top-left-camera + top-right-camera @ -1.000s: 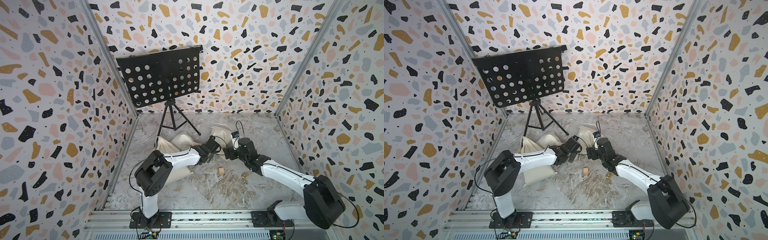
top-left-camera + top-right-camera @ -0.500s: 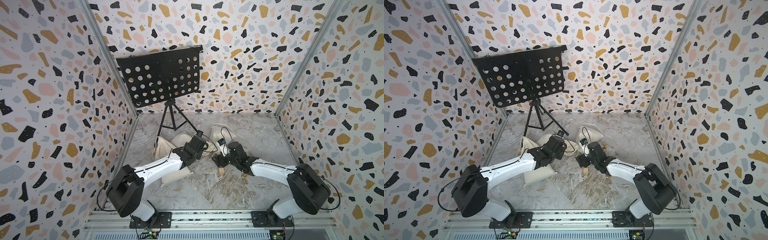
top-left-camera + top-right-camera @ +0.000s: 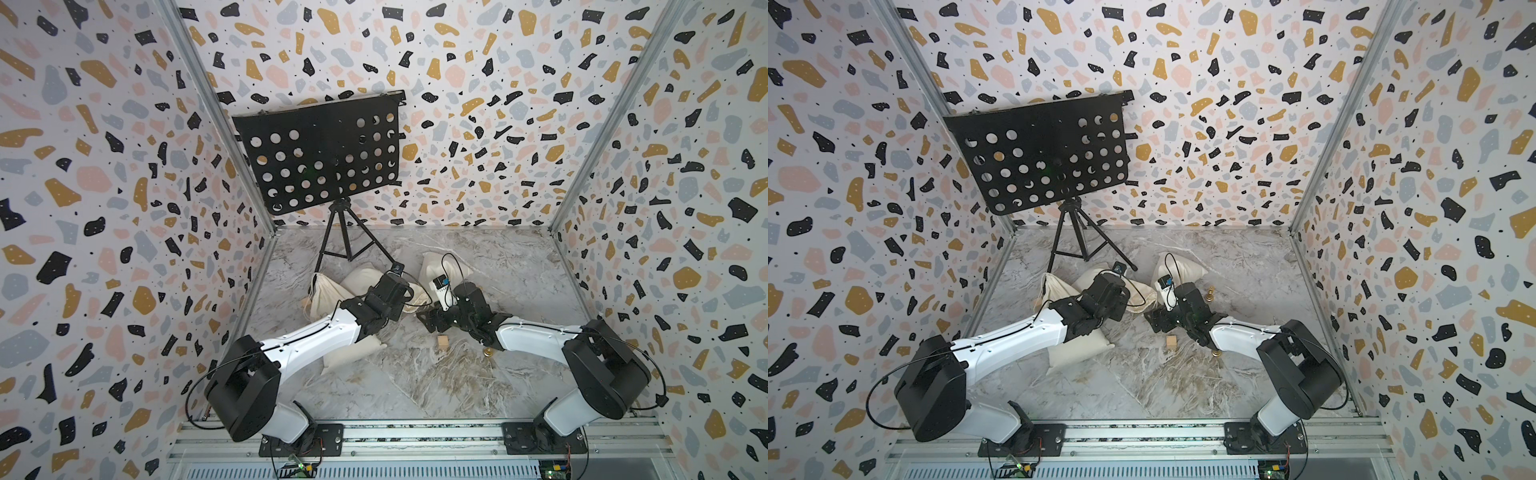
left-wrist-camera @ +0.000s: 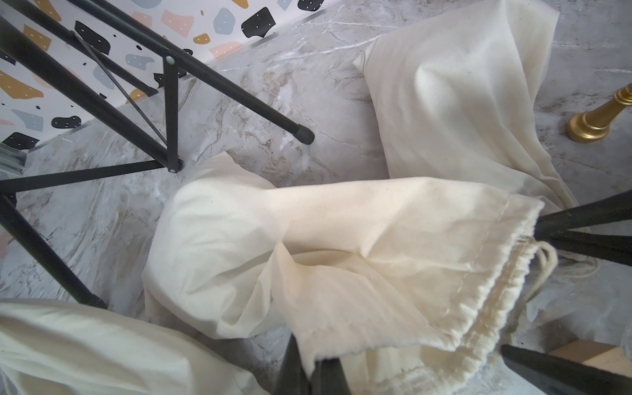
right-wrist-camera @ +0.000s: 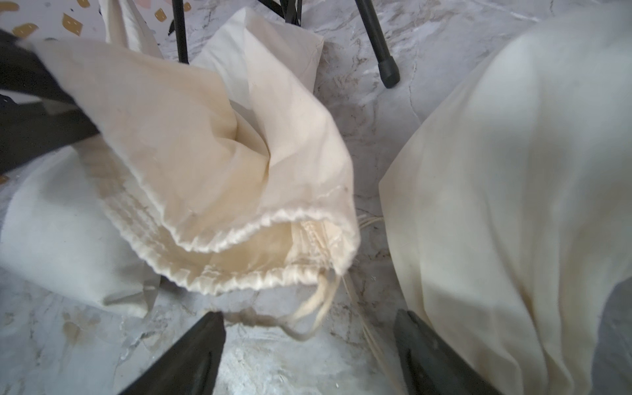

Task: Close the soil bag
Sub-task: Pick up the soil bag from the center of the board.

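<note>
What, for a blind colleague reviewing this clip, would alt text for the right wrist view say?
A cream drawstring soil bag lies mouth-open on marble, one edge pinched by the left gripper; its drawstring trails between the open jaws of the right gripper. A second cream bag lies beside it.

Terrazzo-patterned walls (image 3: 478,50), grey marbled floor (image 3: 415,386), black perforated music stand (image 3: 320,158) near back wall.

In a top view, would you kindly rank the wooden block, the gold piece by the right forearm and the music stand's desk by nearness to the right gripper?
1. wooden block, just beside the right gripper.
2. gold piece, along the right forearm.
3. music stand's desk, high at the back.
</note>
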{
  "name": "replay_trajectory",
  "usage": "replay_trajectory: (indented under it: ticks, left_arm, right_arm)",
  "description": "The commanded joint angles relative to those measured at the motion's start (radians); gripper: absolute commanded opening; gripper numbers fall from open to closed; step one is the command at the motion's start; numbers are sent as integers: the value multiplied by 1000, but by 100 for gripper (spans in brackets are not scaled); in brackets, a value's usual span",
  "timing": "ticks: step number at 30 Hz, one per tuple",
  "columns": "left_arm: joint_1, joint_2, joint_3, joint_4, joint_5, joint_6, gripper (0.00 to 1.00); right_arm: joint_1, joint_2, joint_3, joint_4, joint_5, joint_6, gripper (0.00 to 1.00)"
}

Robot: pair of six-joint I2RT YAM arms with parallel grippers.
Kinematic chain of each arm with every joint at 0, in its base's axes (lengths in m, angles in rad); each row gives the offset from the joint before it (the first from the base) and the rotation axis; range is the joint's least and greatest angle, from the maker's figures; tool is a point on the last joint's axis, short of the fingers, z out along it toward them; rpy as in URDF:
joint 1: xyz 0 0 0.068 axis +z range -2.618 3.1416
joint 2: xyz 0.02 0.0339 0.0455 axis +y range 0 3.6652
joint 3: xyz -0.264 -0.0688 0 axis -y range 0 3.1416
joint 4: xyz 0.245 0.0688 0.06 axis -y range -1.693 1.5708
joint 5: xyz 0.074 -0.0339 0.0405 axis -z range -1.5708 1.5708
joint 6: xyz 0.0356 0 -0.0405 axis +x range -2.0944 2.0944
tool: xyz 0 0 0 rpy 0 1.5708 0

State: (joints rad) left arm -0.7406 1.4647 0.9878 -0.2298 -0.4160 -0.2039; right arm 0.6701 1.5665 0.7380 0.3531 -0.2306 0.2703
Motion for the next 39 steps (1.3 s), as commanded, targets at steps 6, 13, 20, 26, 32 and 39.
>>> replay_trajectory:
  ticks: [6,13,20,26,32,39]
  left_arm:
    - [4,-20,-6,34,11,-15,0]
    - [7,-50,-21,33,1,-11,0]
    - [14,-75,-32,33,10,-10,0]
    - [18,-88,-35,33,12,-9,0]
    - [19,-111,-45,34,25,-10,0]
    - [52,-191,-70,33,25,-8,0]
  right_arm:
    - [5,-23,-17,93,-73,50,91]
    - [5,15,-15,49,37,5,73]
    - [5,15,-9,32,58,-25,60]
    - [5,25,-5,42,31,-25,61]
    - [5,57,53,37,73,-40,53]
    - [5,-66,159,-76,106,-113,0]
